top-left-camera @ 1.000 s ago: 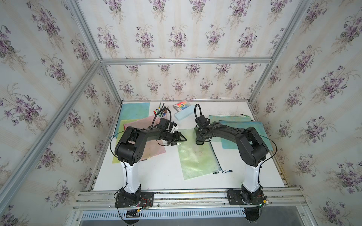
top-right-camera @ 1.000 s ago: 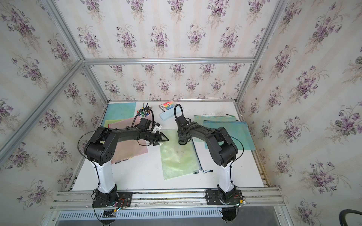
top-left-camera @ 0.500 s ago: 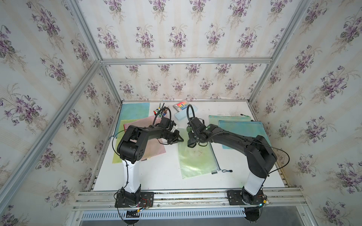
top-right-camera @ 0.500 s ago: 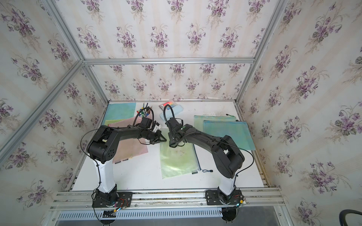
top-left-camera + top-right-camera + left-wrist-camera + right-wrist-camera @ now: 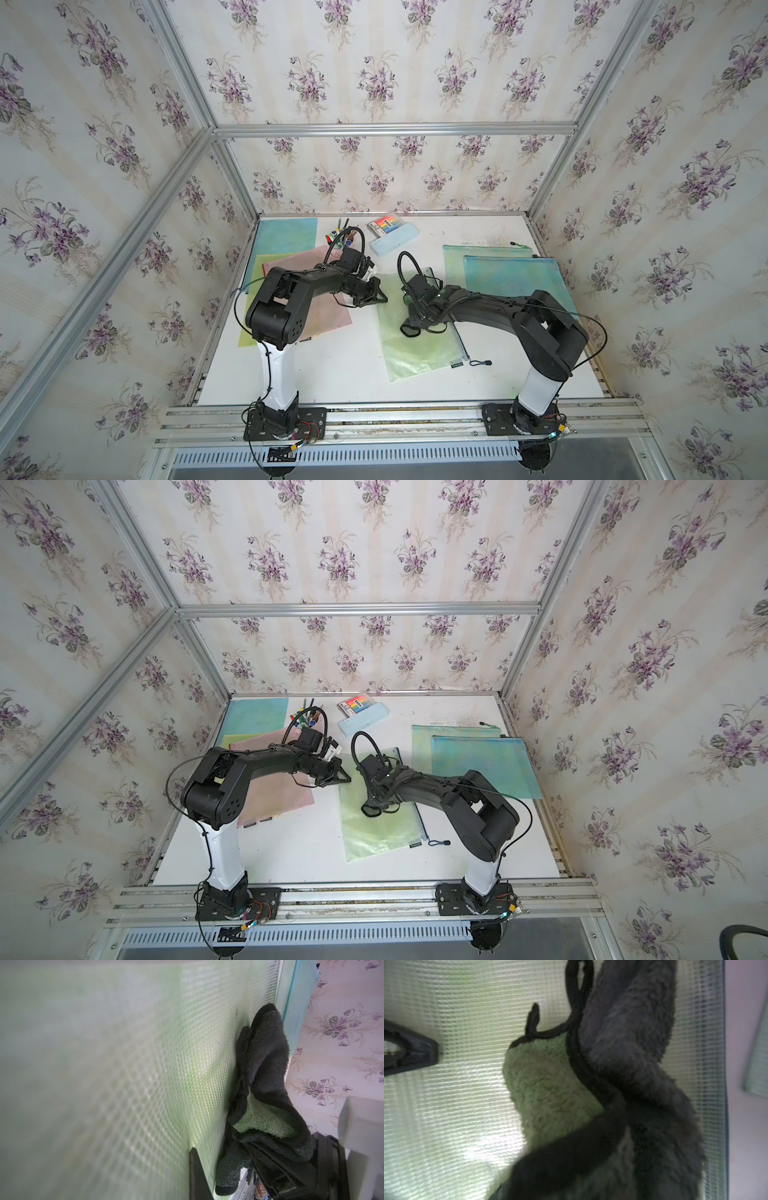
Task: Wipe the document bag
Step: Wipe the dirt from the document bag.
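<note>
Document bag (image 5: pixel 415 353) (image 5: pixel 374 833), green and mesh-patterned, lies flat at the middle of the tabletop (image 5: pixel 332 374), its long sides running from the near edge toward the far edge. The right gripper (image 5: pixel 417 318) is clamped on a fluffy cloth (image 5: pixel 409 330) (image 5: pixel 266 1084) (image 5: pixel 623 1064), dark grey on one face and pale green on the other, and holds it down on the far half of the bag; a folded lobe of cloth lies against the mesh. The left gripper (image 5: pixel 380 297) (image 5: pixel 345 777) has its jaws together, and its tip touches the bag's surface beside the bag's left edge, near the cloth but apart from it; the right wrist view shows this tip (image 5: pixel 411 1053) resting on the mesh. A dark zip pull (image 5: pixel 478 363) trails off the bag's near right corner. Toward the right edge of the tabletop lie two overlapping blue-green bags (image 5: pixel 515 278). Under the left arm lies a pink bag (image 5: pixel 332 320). By the far edge stand a pen cup (image 5: pixel 345 239) and a pale blue box (image 5: pixel 395 243).
</note>
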You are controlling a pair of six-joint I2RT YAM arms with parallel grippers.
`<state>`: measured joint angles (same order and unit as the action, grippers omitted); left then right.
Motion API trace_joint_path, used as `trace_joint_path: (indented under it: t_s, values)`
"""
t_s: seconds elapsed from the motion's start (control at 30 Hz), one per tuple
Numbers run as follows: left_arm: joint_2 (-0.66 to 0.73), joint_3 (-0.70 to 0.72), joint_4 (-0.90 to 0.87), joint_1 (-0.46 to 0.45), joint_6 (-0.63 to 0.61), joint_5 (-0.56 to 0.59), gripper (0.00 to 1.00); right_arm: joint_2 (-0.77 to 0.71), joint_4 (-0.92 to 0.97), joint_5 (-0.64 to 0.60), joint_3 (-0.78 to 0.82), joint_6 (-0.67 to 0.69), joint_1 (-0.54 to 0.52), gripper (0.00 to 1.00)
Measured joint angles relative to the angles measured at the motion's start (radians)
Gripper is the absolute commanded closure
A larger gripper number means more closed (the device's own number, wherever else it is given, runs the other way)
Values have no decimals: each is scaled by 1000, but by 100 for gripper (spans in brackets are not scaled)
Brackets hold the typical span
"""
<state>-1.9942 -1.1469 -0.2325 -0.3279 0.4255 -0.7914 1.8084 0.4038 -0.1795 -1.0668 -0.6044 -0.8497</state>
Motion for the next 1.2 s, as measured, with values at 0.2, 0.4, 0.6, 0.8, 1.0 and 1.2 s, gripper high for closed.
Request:
trace_joint_path:
  t_s: [0.2,0.4,0.6,0.8,1.0,1.2]
  values:
    - [10,9,-10,1,-19,12,98,1,-67,21,35,-51,12,81]
    - [-2,-23,-55,-3,-43,8,99,-52,-9,-88,76,-80,29,80]
    - [-13,-60,-91,1,-51,11,100,62,50,-201,-37,-90,-117,80]
    - [-14,-75,-106,-3,-68,9,100,-114,65,-181,145,-129,39,80]
    - [-29,-90,-117,2,-70,23,100,39,154,-292,-13,-129,-126,79]
    - [-29,-95,-132,1,-81,30,100,-106,90,-209,136,-128,19,79]
